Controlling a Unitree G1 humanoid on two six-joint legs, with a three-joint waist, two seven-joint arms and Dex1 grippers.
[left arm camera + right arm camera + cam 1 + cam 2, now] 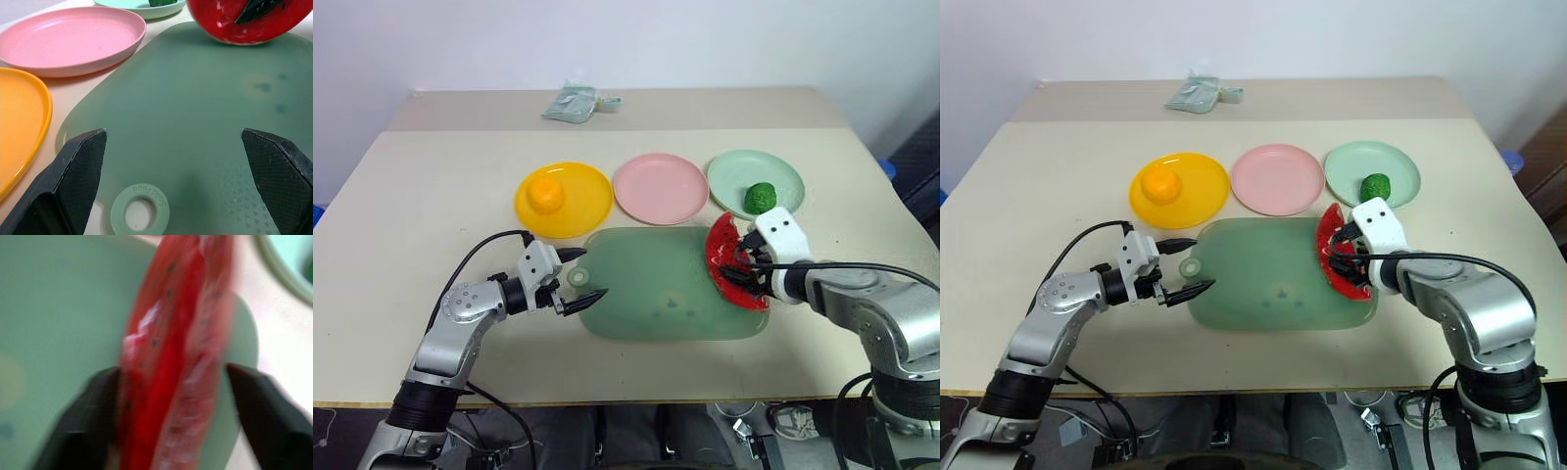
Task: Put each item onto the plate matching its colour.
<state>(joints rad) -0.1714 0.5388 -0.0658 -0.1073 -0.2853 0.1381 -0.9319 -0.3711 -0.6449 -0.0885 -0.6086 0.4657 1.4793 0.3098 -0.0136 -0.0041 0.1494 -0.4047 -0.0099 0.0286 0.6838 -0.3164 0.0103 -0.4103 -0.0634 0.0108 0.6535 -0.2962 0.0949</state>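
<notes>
At the mat's (pixel 656 284) left edge the left gripper (pixel 578 276) hangs spread wide and empty. Over its right edge, the right gripper (pixel 744 269) straddles the watermelon wedge (pixel 722 257), one finger touching, grip unconfirmed. It looks light, rigid and smooth, best pinched across its flat red faces.

Left gripper (pixel 582 274) fingers spread wide (level); right gripper (pixel 745 268) angled down.

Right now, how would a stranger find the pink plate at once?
Find the big green mat on the table. Behind it, three plates stand in a row. The pink plate is the middle one, and alone holds nothing.
</notes>
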